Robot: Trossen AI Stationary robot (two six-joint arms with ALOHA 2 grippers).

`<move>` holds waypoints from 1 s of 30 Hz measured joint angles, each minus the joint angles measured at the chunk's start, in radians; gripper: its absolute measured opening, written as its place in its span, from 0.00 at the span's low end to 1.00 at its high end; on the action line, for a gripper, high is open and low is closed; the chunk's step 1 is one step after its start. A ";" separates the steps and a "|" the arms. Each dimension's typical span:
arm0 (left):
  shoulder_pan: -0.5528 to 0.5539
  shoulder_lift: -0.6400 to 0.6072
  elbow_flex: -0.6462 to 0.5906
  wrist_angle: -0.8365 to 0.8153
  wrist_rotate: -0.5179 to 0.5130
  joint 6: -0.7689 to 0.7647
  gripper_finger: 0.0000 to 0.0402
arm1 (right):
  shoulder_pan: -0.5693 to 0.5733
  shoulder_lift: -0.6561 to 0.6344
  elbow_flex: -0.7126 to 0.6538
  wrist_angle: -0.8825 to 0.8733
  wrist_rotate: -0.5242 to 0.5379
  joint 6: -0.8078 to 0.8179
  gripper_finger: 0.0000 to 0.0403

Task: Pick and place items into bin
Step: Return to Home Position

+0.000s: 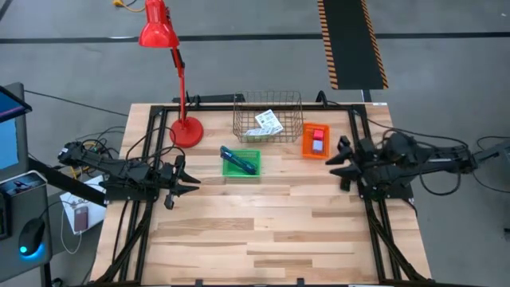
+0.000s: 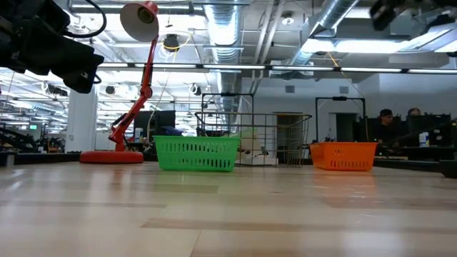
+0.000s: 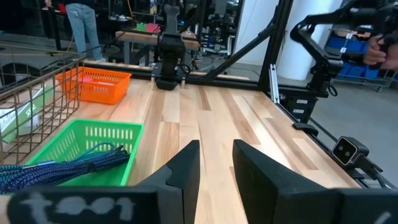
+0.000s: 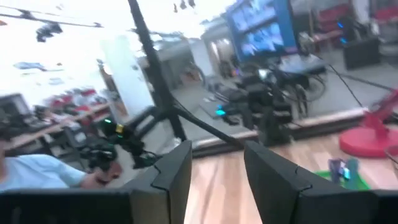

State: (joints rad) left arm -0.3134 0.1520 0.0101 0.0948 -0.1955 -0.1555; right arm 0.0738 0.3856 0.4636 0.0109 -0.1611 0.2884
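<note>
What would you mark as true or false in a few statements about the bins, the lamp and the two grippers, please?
1. The green bin holds blue cables. True.
2. The wire basket holds nothing. False: a white packet lies in it.
3. The red lamp stands on the right arm's side of the table. False: its base sits on the left arm's side, near the green bin.
4. The left gripper and the right gripper are both open and hold nothing. True.
</note>
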 joint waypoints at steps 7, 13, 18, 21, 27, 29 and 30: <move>0.000 0.000 0.000 0.000 -0.001 0.000 0.21 | 0.048 -0.225 -0.142 -0.002 0.003 -0.026 0.34; 0.000 0.000 -0.001 0.000 -0.001 0.000 0.21 | 0.050 -0.378 -0.262 -0.002 0.011 -0.026 0.34; 0.000 0.000 -0.001 0.000 -0.003 0.000 0.21 | 0.047 -0.378 -0.346 0.044 0.036 -0.026 0.34; 0.000 0.000 -0.001 -0.009 -0.003 0.000 0.21 | 0.042 -0.384 -0.416 0.076 0.035 -0.018 0.34; 0.000 0.000 -0.002 -0.017 -0.004 0.000 0.21 | 0.044 -0.374 -0.457 0.043 0.094 0.040 0.34; 0.000 0.000 -0.002 -0.018 -0.003 -0.005 0.21 | 0.044 -0.377 -0.457 0.040 0.100 0.047 0.34; 0.000 0.000 -0.002 -0.018 -0.003 -0.008 0.21 | 0.044 -0.379 -0.457 0.041 0.098 0.044 0.35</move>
State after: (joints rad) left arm -0.3134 0.1524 0.0085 0.0771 -0.1983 -0.1639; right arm 0.1177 0.0063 0.0067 0.0516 -0.0635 0.3325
